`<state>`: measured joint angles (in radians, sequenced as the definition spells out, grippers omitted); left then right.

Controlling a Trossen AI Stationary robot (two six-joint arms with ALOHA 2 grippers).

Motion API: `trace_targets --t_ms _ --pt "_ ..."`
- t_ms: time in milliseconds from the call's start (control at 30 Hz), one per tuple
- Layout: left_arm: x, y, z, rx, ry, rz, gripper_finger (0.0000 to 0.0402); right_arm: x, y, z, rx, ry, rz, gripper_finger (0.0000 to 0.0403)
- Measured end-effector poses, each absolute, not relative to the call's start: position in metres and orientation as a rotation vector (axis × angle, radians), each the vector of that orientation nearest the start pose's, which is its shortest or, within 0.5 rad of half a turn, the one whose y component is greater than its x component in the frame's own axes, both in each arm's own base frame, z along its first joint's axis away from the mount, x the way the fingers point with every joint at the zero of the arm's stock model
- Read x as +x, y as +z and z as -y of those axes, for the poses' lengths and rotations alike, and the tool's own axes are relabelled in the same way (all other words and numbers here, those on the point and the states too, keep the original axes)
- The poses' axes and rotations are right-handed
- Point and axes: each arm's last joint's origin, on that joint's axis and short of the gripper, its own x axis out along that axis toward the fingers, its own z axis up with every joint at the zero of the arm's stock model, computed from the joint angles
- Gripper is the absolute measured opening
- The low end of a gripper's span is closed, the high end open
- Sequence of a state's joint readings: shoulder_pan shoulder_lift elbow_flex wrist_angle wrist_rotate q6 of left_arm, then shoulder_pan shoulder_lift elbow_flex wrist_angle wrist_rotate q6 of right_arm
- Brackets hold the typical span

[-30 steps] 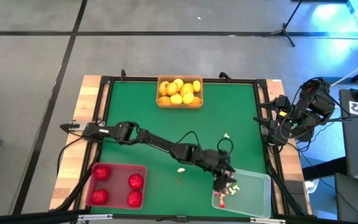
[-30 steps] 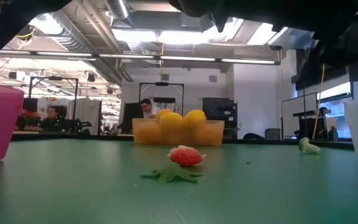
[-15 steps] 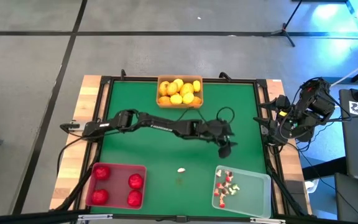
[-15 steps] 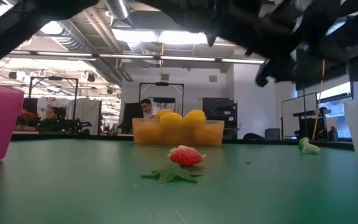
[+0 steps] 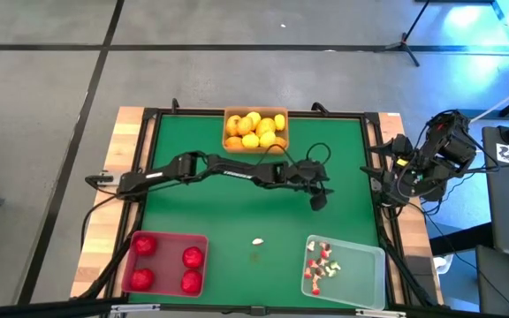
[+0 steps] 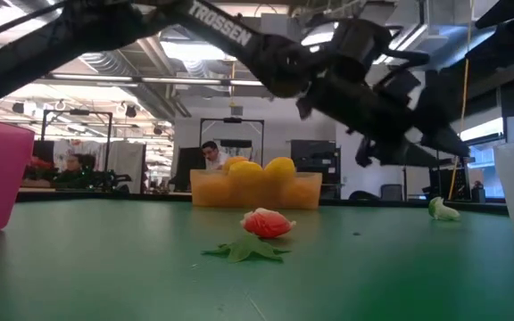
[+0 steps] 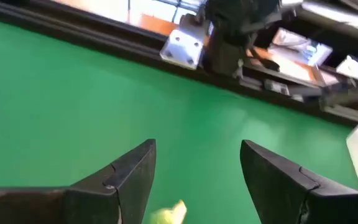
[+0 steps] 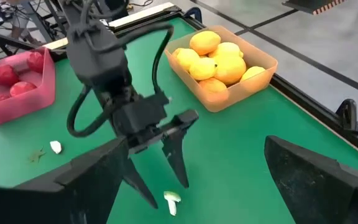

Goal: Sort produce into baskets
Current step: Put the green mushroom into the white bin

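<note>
My left gripper (image 5: 318, 199) stands open over the right middle of the green mat, tilted downward. A small whitish-green piece of produce (image 8: 171, 201) lies on the mat just below and between its fingertips; the left wrist view shows this piece (image 7: 169, 214) low between the two fingers. My right gripper (image 8: 197, 149) waits open off the table's right edge. Another whitish-red piece (image 5: 258, 241) and a green leaf bit (image 5: 255, 258) lie loose near the front. Three baskets stand on the mat: orange (image 5: 255, 130), red (image 5: 166, 263), clear (image 5: 345, 272).
The orange basket at the far edge holds several yellow and orange fruits. In the red basket at the near left lie several red fruits, and the clear one at the near right holds small whitish-red bits. A black frame (image 5: 374, 177) borders the mat. People sit in the room behind.
My left gripper has swung from above the clear basket at the near right toward the table's far edge, sinking a little, and now hangs over the whitish-green piece at the right middle. The loose pieces and baskets have stayed where they were.
</note>
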<state>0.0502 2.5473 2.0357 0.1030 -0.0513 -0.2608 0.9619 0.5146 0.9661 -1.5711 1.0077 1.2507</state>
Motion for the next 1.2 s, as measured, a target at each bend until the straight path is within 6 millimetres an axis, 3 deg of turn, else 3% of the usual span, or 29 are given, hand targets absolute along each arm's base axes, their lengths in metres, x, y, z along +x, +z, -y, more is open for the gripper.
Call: trace_targets --t_ms 400,567,800,1000,1200 --pt "0.574 0.081 -0.032 -0.276 0.175 -0.441 0.0230 0.032 0.319 -0.003 0.283 -0.375 -0.476 0.0374" --pt "0.575 0.073 -0.025 -0.286 0.179 -0.448 0.0230 0.032 0.319 -0.003 0.280 -0.374 -0.478 0.0374" --pt "0.574 0.058 -0.006 -0.159 0.211 -0.487 0.0220 0.032 0.319 -0.004 0.279 -0.370 -0.485 0.0374" --pt "0.573 0.056 0.007 -0.067 0.234 -0.503 0.0175 0.032 0.319 -0.004 0.271 -0.365 -0.492 0.0374" --pt "0.572 0.055 0.009 -0.102 0.235 -0.513 0.0117 0.032 0.319 -0.004 0.263 -0.363 -0.494 0.0374"
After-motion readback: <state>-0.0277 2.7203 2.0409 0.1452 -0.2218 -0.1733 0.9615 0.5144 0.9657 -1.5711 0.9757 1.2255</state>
